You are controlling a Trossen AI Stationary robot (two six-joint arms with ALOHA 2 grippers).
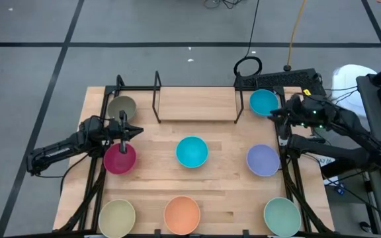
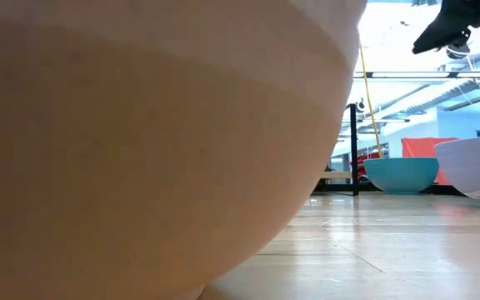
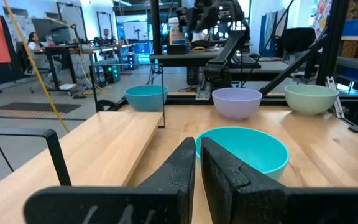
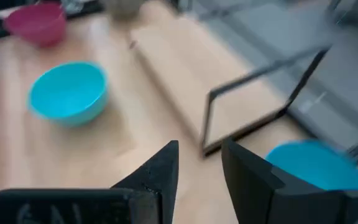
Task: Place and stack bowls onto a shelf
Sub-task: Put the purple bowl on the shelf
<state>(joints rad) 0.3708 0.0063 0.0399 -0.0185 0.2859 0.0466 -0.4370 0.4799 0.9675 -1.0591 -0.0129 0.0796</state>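
Wooden tabletop (image 1: 223, 192), eight pastel bowls (image 1: 192, 151) scattered, shelf (image 1: 197, 104) bare; left fingers (image 3: 197, 163) nearly shut, right fingers (image 4: 201, 163) parted, both empty

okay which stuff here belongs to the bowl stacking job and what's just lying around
Job: eight round plastic bowls, e.g. cyan bowl, magenta bowl, blue bowl; black-rod wooden shelf.
Lying about: black cable loop, on the floor; yellow cord, hanging from overhead.

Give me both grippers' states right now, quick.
Left gripper: nearly shut, holding nothing, above the magenta bowl.
Right gripper: open, empty, beside the blue bowl.
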